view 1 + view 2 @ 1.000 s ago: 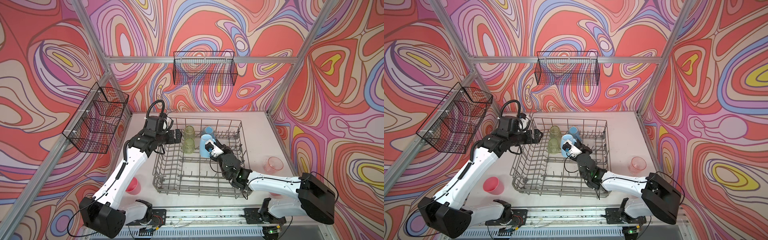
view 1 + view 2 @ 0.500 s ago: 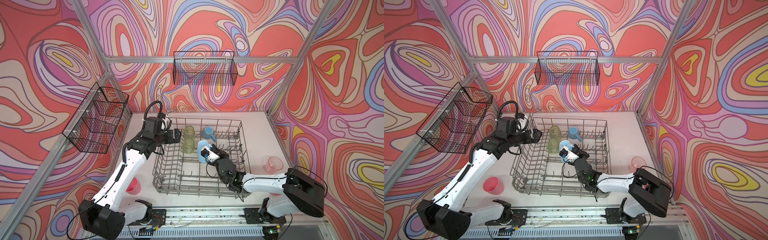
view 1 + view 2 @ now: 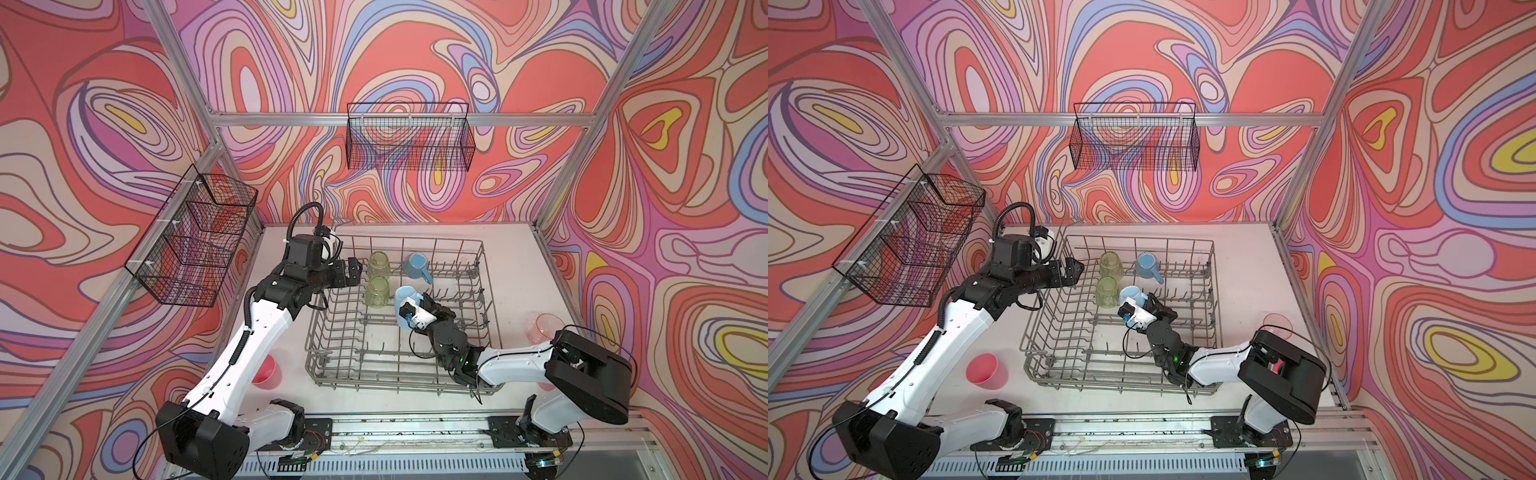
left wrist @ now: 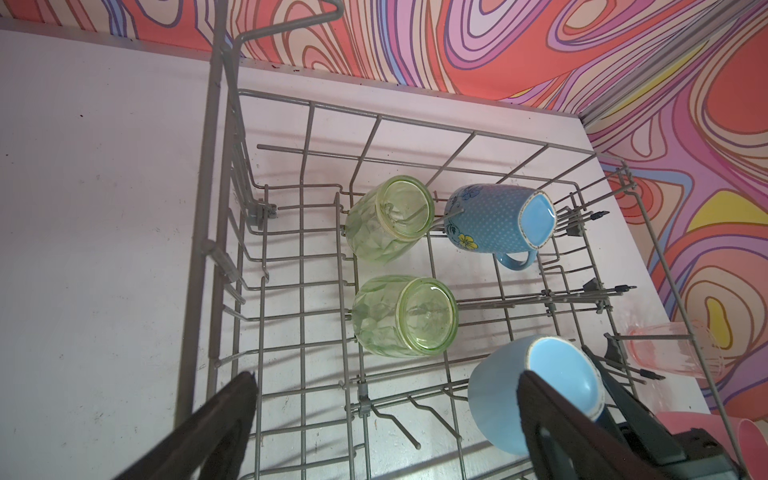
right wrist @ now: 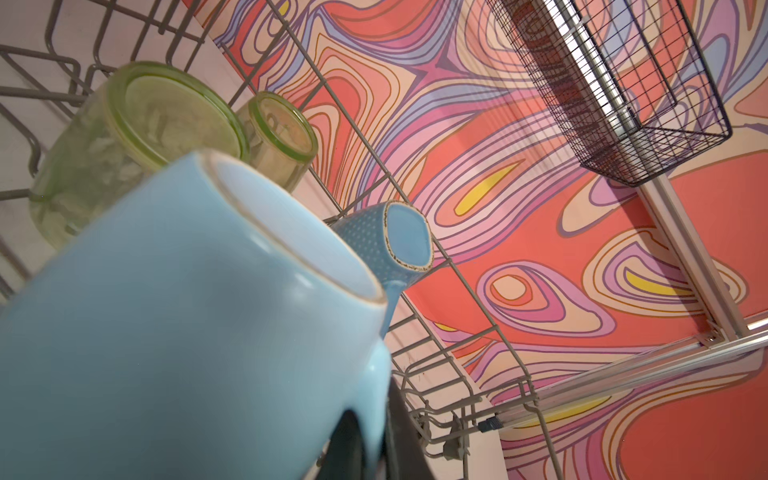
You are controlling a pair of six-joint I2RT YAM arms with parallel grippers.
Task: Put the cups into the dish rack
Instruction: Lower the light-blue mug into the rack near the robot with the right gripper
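Observation:
The grey wire dish rack [image 3: 399, 380] [image 3: 1100, 384] sits mid-table. Bottom-up on its tines rest two yellow-green tumblers [image 3: 378, 264] [image 3: 377, 291] [image 4: 386, 220] [image 4: 403, 316] and a dotted blue mug [image 3: 417, 266] [image 4: 494, 218] [image 5: 386, 245]. My right gripper [image 3: 419, 305] [image 3: 1144, 305] [image 5: 380, 444] is shut on the handle of a plain light-blue mug [image 3: 401, 299] [image 4: 498, 395] [image 5: 166, 311], tilted bottom-up beside the nearer tumbler. My left gripper [image 3: 355, 270] [image 3: 1073, 270] [image 4: 384, 378] hangs open and empty over the rack's left rim.
A translucent pink tumbler [image 3: 544, 328] [image 4: 665, 349] stands on the table right of the rack. An opaque pink cup [image 3: 268, 372] [image 3: 986, 370] stands left of it, by my left arm. Black mesh baskets hang on the back wall [image 3: 409, 137] and left wall [image 3: 195, 237].
My right gripper has carried the plain blue mug a little left and lower inside the rack, closer to the near tumbler. The left gripper has stayed open and hardly moved.

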